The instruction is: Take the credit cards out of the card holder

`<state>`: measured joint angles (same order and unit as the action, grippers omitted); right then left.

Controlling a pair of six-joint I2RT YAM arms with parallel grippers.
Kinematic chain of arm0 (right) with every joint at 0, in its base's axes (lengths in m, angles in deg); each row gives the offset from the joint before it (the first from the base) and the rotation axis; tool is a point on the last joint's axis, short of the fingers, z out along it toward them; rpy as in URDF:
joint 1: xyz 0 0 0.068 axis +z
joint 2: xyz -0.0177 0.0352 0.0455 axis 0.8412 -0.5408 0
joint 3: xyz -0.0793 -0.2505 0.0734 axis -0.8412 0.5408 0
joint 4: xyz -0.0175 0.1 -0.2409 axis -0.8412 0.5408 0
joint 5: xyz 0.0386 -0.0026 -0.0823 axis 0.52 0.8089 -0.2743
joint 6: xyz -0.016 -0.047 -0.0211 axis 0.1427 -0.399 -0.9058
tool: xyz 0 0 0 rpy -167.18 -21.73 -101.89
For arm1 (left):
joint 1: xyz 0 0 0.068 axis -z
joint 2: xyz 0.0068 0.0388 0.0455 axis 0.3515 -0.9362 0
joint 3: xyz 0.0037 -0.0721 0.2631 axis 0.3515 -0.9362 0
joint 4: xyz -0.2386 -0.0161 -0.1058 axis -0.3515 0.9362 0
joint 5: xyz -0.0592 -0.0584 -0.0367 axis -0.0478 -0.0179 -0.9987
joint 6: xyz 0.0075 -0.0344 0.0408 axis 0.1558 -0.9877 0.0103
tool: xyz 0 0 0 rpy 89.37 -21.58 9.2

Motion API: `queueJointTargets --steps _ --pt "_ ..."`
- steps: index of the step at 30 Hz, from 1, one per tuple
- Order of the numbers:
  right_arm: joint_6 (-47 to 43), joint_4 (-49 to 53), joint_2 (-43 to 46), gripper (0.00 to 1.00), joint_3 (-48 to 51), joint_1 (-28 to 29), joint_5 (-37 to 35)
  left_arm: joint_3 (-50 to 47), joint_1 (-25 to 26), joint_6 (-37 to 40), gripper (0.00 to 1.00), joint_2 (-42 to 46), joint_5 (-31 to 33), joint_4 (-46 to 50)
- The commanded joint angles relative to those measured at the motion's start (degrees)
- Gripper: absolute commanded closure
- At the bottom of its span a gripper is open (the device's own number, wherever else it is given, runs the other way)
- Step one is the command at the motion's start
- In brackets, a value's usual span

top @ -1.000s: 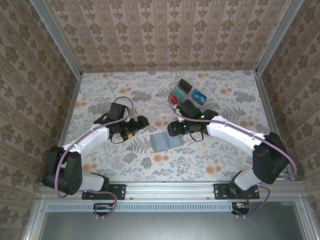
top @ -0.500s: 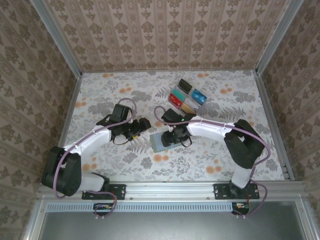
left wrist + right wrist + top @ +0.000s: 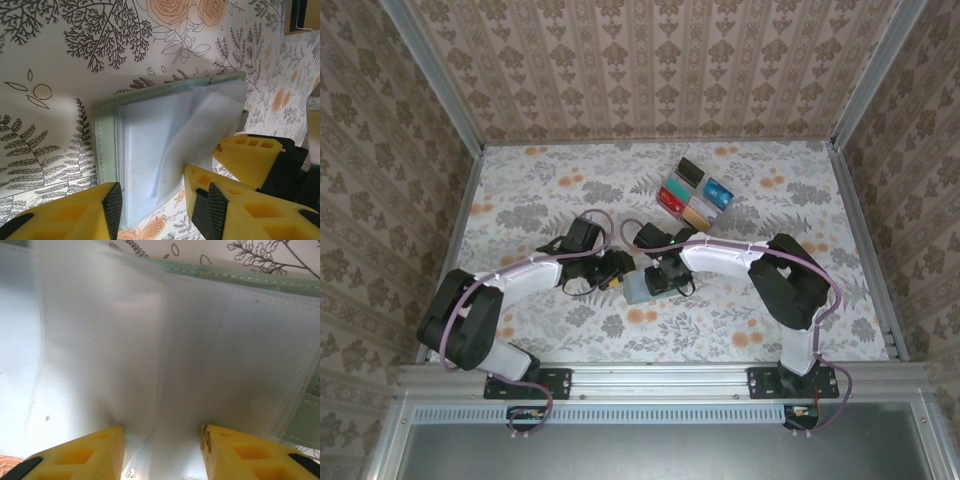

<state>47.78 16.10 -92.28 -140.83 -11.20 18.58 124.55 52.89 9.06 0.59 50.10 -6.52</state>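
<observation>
The card holder (image 3: 638,290) lies open and flat on the floral table (image 3: 520,200), near its middle and a little toward the near edge. Its sage-green cover edges frame pale, clear pocket sheets (image 3: 165,135), one of which curls up loosely in the left wrist view.

The left gripper (image 3: 619,272) sits at the holder's 9 o'clock. Its yellow fingers (image 3: 75,215) are spread apart, with the near edge of the pocket sheets lying in the gap, and nothing is pinched between them. The right gripper (image 3: 662,281) is over the holder's 3 o'clock side. In its wrist view the jaws are likewise well parted, hovering very close over the pocket sheets and gripping nothing.

The left arm runs from its base at 7 o'clock, low across the table, with the forearm stretched toward 3 o'clock. The right arm rises from its base at 5 o'clock, bends at the elbow and sends its forearm toward 9 o'clock, so the two wrists meet over the holder.

The credit cards (image 3: 694,192), black, teal, blue, red and tan, lie in a close cluster at 1 o'clock from the holder, well apart from it.
</observation>
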Motion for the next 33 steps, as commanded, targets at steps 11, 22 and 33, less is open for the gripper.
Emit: queueJointTargets --steps 11,22,33 --pt "0.7 -1.2 -2.2 0.56 3.7 -0.6 1.1 2.6 0.9 0.2 0.58 -5.7 -0.6 -0.8" --pt "0.4 -1.5 -2.0 0.57 4.0 -0.8 1.7 3.5 0.9 0.9 0.69 -7.8 -1.6 -2.0" --pt "0.5 -1.1 -2.2 0.57 3.8 -0.8 1.5 4.6 0.9 4.3 0.65 -6.4 3.0 4.5"
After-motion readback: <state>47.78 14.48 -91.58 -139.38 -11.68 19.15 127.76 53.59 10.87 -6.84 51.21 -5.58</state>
